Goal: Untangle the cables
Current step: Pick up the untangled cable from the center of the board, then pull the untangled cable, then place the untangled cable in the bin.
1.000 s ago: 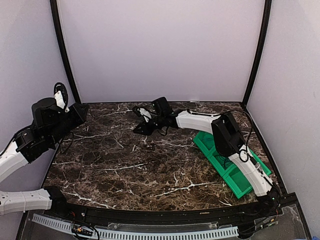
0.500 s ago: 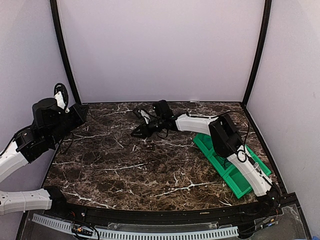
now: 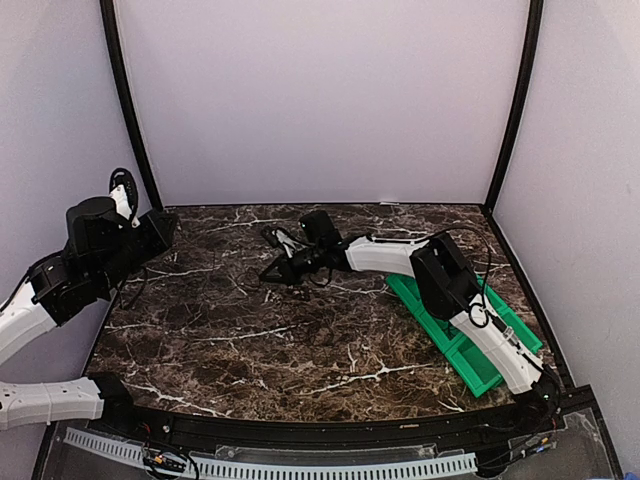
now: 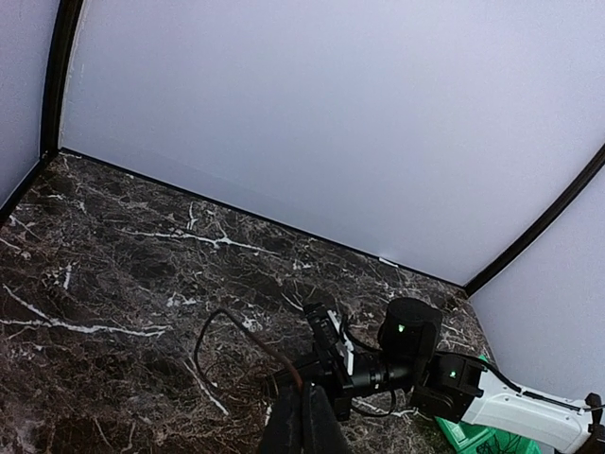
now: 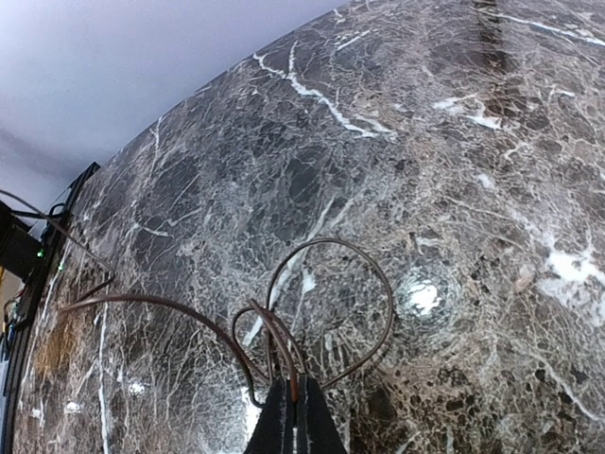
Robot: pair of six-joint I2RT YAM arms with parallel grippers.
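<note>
The right gripper [image 5: 293, 423] is low over the middle of the marble table [image 3: 250, 340], its fingers pressed together on a thin dark cable [image 5: 331, 242]. From the wrist camera the cord comes out of the pinch and curls into a couple of small loops lying on the stone just ahead of the tips. One long strand trails off to the left, and I lose its end at the edge of that view.

The left gripper [image 4: 302, 424] is held up over the table's left edge, closed as well, with a thin dark cord [image 4: 227, 312] rising out of its tips. The cord arcs over and drops to the surface. Only the fingertips show there, cut off by the bottom of the frame.

From above, the cable all but vanishes against the dark veined stone. I cannot tell whether the two grippers hold one cord or separate ones, nor how many there are.

A green tray [image 3: 470, 355] sits by the right edge, partly covered by the right arm.
</note>
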